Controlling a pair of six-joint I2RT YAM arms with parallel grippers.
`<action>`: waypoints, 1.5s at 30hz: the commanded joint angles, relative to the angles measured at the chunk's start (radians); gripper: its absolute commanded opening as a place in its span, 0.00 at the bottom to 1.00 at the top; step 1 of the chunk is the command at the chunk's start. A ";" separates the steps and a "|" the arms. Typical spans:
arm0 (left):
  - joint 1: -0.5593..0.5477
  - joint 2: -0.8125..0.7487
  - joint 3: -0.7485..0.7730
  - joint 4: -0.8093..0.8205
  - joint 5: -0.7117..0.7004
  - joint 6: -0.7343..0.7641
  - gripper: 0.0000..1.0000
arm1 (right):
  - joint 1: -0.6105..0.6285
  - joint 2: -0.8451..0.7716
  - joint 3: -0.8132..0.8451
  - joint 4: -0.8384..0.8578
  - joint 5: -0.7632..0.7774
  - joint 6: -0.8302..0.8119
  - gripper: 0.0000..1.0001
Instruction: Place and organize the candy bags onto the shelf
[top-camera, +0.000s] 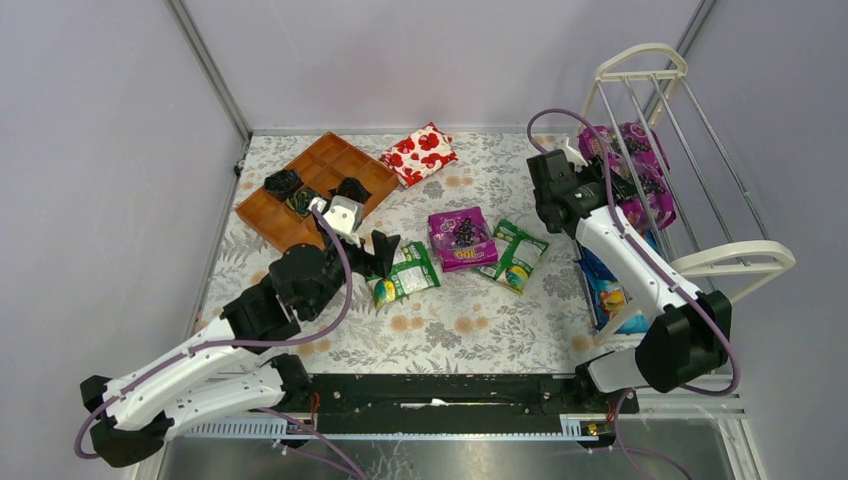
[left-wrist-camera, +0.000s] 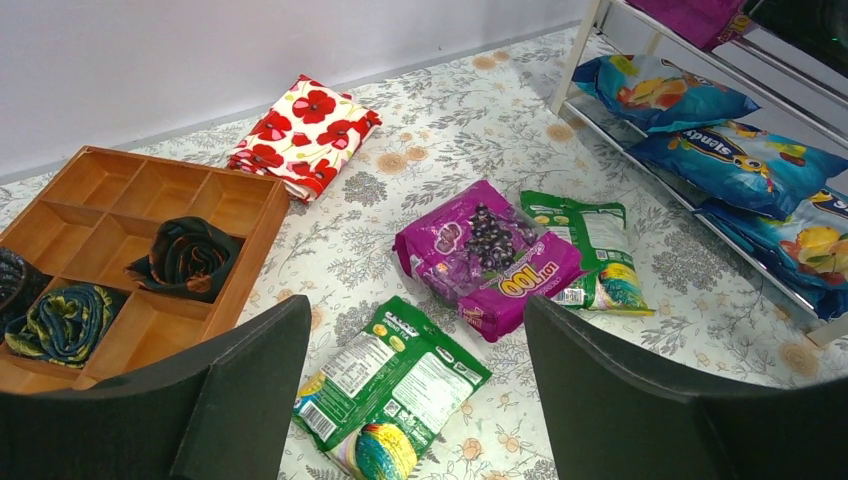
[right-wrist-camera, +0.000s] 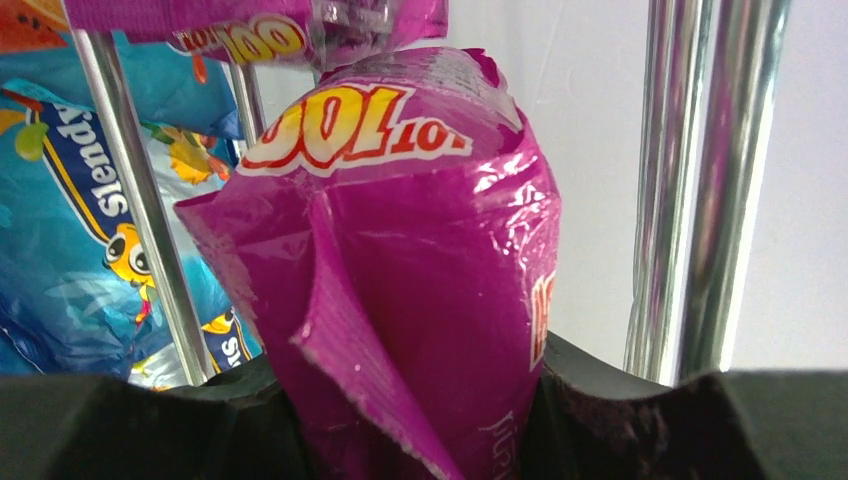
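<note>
My left gripper (top-camera: 384, 256) is open and empty, hovering well above a green-and-white candy bag (top-camera: 406, 274) on the table; in the left wrist view that bag (left-wrist-camera: 395, 385) lies between my spread fingers (left-wrist-camera: 250, 380). A magenta-purple bag (top-camera: 461, 238) and a second green bag (top-camera: 520, 256) lie to its right, touching. My right gripper (right-wrist-camera: 415, 400) is shut on a magenta-purple bag (right-wrist-camera: 400, 250) at the white rod shelf (top-camera: 740, 260), between its rods (right-wrist-camera: 700, 180). Another purple bag (top-camera: 650, 178) lies on the upper tier.
Blue bags (top-camera: 607, 290) fill the shelf's lower tier and show in the left wrist view (left-wrist-camera: 730, 150). A brown compartment tray (top-camera: 322, 170) holding dark rolled cloths stands at the back left, with a red-and-white flowered packet (top-camera: 420, 152) beside it. Grey walls enclose the table.
</note>
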 joint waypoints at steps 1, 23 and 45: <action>-0.005 0.009 -0.003 0.048 -0.021 0.017 0.83 | -0.004 -0.090 -0.004 -0.061 0.025 0.058 0.39; -0.004 0.043 -0.019 0.065 -0.019 0.023 0.83 | -0.081 0.012 -0.051 0.300 -0.031 -0.146 0.40; -0.004 0.045 -0.021 0.066 -0.020 0.027 0.83 | -0.107 -0.078 -0.190 0.519 -0.016 -0.343 0.41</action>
